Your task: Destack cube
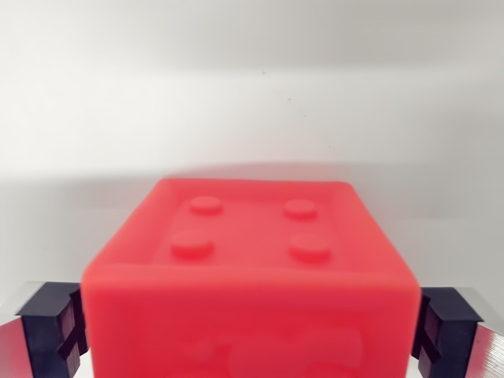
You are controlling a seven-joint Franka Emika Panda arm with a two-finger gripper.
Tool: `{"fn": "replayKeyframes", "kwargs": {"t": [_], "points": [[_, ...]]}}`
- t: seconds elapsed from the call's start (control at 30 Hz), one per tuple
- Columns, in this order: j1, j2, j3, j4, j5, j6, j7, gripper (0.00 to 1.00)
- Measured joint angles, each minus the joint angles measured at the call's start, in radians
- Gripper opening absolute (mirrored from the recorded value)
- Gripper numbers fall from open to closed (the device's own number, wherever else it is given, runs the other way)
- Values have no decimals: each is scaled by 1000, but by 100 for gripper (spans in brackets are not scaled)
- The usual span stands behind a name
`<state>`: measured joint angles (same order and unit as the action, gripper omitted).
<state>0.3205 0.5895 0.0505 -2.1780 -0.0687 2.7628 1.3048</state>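
**Two pads flanking one red cube**

I am looking down on the red plastic cube with four round studs [250, 268], lying squarely between my black-padded fingers [53, 331]. They are sitting wide at each flank; contact I cannot tell. White bench [252, 118] is stretching beyond.

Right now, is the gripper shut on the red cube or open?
Open, it seems: both gripper fingers stand wide at the cube's sides, not shut on it.
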Motion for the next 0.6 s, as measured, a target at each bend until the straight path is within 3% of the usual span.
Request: {"fn": "replayKeyframes", "kwargs": {"t": [0.6], "points": [[-1,-33,1,-9,0,-19,0,100]]}}
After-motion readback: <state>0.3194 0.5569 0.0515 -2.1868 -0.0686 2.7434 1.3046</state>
